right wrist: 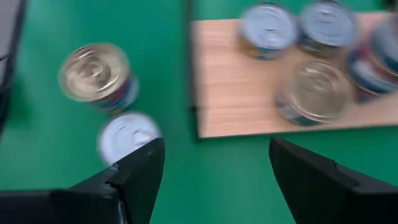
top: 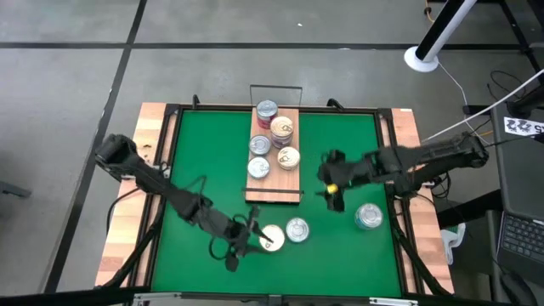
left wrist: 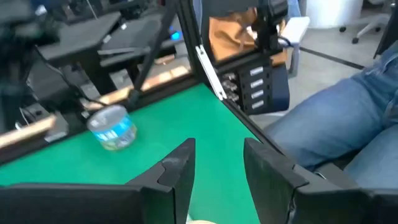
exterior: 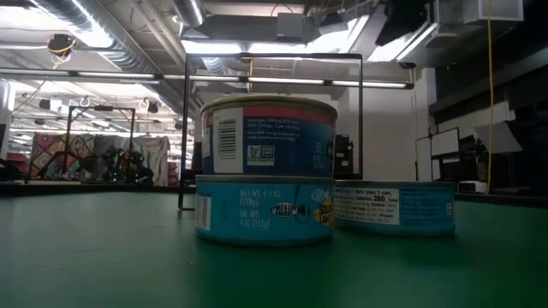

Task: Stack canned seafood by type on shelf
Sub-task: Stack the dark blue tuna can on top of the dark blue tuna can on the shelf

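Note:
The shelf [top: 274,180] is a wood-grain board with wire rails, lying on the green mat. Several tins stand on it, silver tops [top: 260,144] and cream-gold tops [top: 288,157]. Near the mat's near edge a cream-topped tin [top: 272,238] sits on a blue tin [exterior: 264,210], with a silver-topped tin [top: 297,229] beside them. A larger silver tin [top: 369,217] stands alone to the right. My left gripper [top: 246,242] is open, above the cream-topped tin, not touching it. My right gripper [top: 332,194] is open above the mat, between the shelf and the larger tin.
Bare green mat lies left of the shelf and between the shelf and the near tins. A raised frame [top: 170,153] borders the mat. A person in jeans [left wrist: 348,118] sits beyond the table's near edge. The shelf's far wire rail [exterior: 272,58] stands upright.

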Controlling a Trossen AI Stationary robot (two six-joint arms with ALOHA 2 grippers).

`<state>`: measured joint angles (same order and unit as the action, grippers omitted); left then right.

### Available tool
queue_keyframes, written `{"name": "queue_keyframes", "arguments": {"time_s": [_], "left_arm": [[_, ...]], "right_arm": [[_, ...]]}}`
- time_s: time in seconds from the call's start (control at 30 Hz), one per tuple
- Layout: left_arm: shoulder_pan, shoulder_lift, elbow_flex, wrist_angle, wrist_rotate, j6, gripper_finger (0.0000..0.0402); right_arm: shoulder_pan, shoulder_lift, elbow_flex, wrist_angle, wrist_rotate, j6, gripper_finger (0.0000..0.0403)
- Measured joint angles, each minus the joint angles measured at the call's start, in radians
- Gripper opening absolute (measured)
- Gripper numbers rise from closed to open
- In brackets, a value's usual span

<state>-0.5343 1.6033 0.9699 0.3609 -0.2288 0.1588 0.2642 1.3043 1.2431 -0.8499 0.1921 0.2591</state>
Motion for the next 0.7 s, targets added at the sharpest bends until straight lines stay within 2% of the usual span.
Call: {"name": "queue_keyframes", "arguments": {"time_s": [0.1, 0.23, 0.37, 0.5, 0.7], "left_arm": [[-0.027, 0.073, 0.016, 0.027, -0.022, -0.039, 0.0131], [-0.056, 0.142, 0.046, 0.022, -0.047, -0.053, 0.0131], [-0.075, 0.175, 0.051, 0.011, -0.097, -0.016, 0.0131], [-0.085, 0.180, 0.052, -0.059, -0.173, 0.000, 0.0131], [-0.089, 0.183, 0.052, -0.187, -0.205, -0.045, 0.0131]], "right_arm": [[0.092, 0.003, -0.035, 0.052, -0.002, 0.005, 0.0286], [0.196, 0.002, -0.099, 0.215, -0.029, 0.010, 0.0286], [0.276, 0.002, -0.175, 0.424, -0.045, 0.006, 0.0286], [0.335, 0.003, -0.239, 0.556, -0.025, -0.024, 0.0286], [0.402, 0.068, -0.279, 0.577, 0.045, -0.136, 0.0286]]}}
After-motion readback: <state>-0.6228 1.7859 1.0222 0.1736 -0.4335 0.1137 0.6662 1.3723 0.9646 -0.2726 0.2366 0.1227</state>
